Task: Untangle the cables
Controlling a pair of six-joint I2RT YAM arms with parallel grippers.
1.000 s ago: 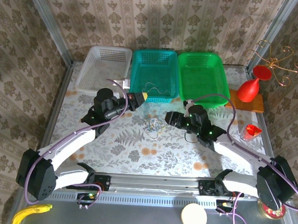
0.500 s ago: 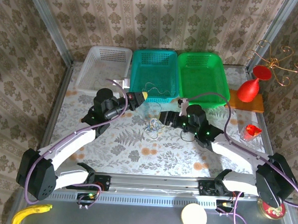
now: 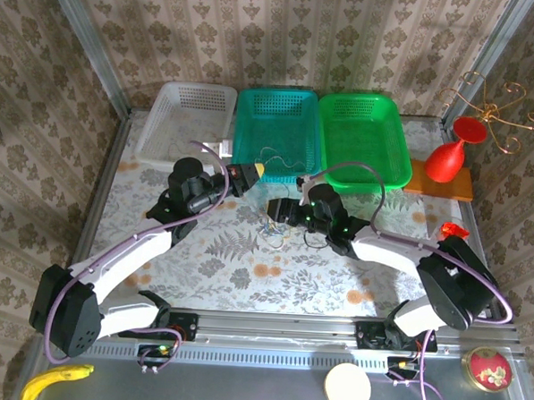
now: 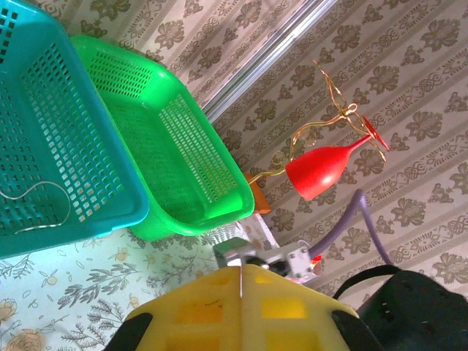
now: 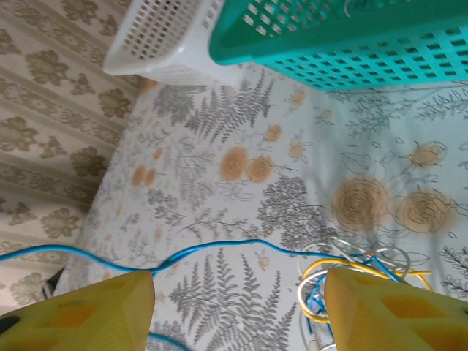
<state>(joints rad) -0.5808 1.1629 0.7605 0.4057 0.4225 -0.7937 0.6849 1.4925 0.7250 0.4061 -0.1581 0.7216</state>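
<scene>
Resting on the table (image 3: 219, 260), the teal basket (image 3: 281, 94) shows the progress, I judge: most of the work is left. The left hand (image 3: 256, 171) hovers at the basket's front rim, fingers together on a cable. The right hand (image 5: 238, 307) spreads its fingers over the cables (image 5: 351, 281), bunched just in front of the basket. One thin wire (image 3: 268, 153) lies inside it.

Bright, even overhead light for you; shadows soft. Left fingers (image 4: 190, 311) blurred up close, green basket (image 4: 175, 161) beyond them sharp. Tablecloth (image 5: 322, 146) ahead of the right fingers (image 5: 380, 311) looks washed out, mild glare; those fingers are soft too.
</scene>
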